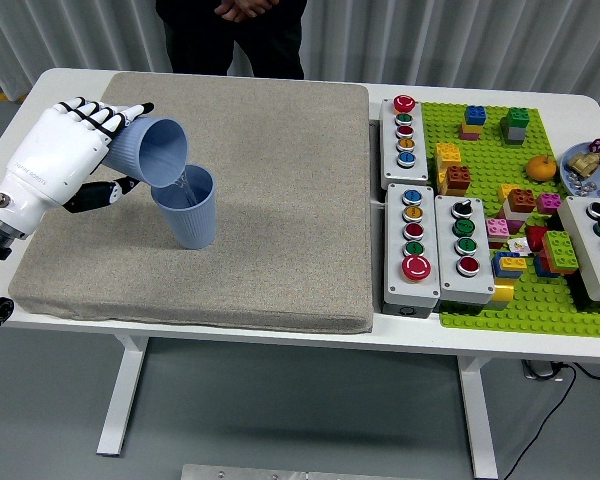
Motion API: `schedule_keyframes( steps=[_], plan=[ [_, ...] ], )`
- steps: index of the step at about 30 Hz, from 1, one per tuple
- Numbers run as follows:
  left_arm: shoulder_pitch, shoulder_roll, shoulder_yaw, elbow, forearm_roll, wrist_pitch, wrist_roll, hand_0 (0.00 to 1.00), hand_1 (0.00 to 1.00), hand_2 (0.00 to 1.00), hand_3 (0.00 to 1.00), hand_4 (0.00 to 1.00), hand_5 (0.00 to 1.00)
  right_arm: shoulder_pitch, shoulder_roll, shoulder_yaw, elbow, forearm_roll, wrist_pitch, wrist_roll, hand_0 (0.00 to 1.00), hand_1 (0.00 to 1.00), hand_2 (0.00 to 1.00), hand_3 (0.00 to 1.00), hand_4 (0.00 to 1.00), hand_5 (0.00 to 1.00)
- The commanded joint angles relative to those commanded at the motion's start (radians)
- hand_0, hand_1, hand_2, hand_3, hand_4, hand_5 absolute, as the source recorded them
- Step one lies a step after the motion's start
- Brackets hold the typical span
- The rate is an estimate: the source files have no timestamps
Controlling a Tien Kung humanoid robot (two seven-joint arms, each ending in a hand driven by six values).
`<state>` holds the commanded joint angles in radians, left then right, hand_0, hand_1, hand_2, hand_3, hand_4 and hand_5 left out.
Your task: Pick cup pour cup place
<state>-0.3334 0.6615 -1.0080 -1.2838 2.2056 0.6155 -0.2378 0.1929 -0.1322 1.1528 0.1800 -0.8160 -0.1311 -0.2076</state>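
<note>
Two ribbed blue cups are on the left of the grey mat [270,200]. One blue cup [187,210] stands upright on the mat. My left hand [75,150] is shut on the second blue cup [152,151], which is tipped on its side with its mouth facing right and down. Its lower rim hangs just over the standing cup's left rim. A thin clear stream seems to run from it into the standing cup. My right hand is out of view.
A person in dark clothes [232,30] stands at the far side with hands clasped. Right of the mat are button boxes [413,235] and a green baseplate [510,200] with loose bricks, an orange [542,168] and a small dish [590,165].
</note>
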Motion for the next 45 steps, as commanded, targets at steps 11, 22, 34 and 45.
schedule_keyframes(
  steps=[11,22,34,45],
  plan=[
    [-0.014,0.004,0.023,0.029,0.000,0.030,0.007,0.422,0.449,0.524,0.579,0.325,0.002,-0.003,0.001,-0.002,0.000,0.001,0.000,0.000,0.742,0.709,0.728,0.642,0.229,0.397],
    [-0.033,0.006,0.067,0.072,-0.003,0.030,0.007,0.425,0.448,0.523,0.579,0.318,0.002,-0.008,0.002,-0.003,0.000,0.000,0.000,0.000,0.742,0.709,0.729,0.642,0.230,0.391],
    [-0.040,0.008,0.071,0.072,0.000,0.030,-0.004,0.425,0.446,0.522,0.578,0.315,0.002,-0.008,0.002,-0.001,0.000,-0.001,-0.001,0.000,0.742,0.709,0.729,0.642,0.228,0.388],
    [-0.058,0.014,0.054,0.064,-0.006,0.030,-0.025,0.423,0.446,0.521,0.577,0.311,0.002,-0.005,0.002,-0.003,0.000,0.004,-0.001,0.001,0.742,0.709,0.729,0.642,0.228,0.390]
  ],
)
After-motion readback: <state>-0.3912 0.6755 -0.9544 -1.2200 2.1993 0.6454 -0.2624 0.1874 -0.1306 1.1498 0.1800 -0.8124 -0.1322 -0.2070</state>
